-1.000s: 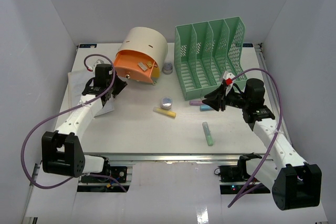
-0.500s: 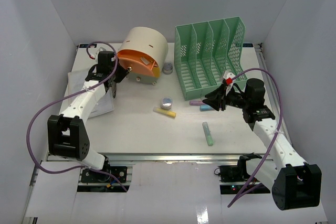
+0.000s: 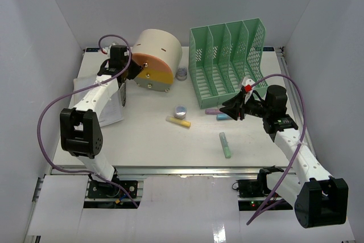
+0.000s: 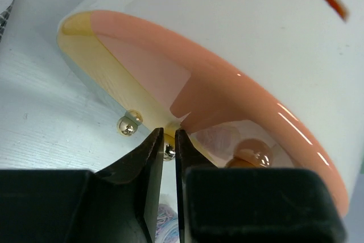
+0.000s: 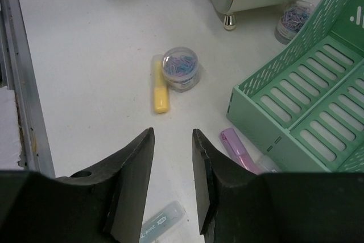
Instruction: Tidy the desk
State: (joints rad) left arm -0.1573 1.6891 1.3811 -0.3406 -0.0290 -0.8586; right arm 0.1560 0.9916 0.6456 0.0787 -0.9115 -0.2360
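The desk is a wide white tabletop. At its back left lies a cream round box with an orange top drawer, also seen in the left wrist view. My left gripper is at the drawer's left edge. In the left wrist view, it is nearly shut and holds nothing, with small metal knobs beyond its fingers. My right gripper hangs open and empty above the desk in front of the green file rack. In the right wrist view, my right gripper is over bare desk.
A yellow highlighter and a jar of paper clips lie mid-desk. Purple and blue highlighters lie by the rack, a green one nearer the front. A second jar stands behind. Papers lie at the left.
My left gripper has moved up and back along the box's front, and the orange drawer has been pushed from open to shut. The right arm has not moved.
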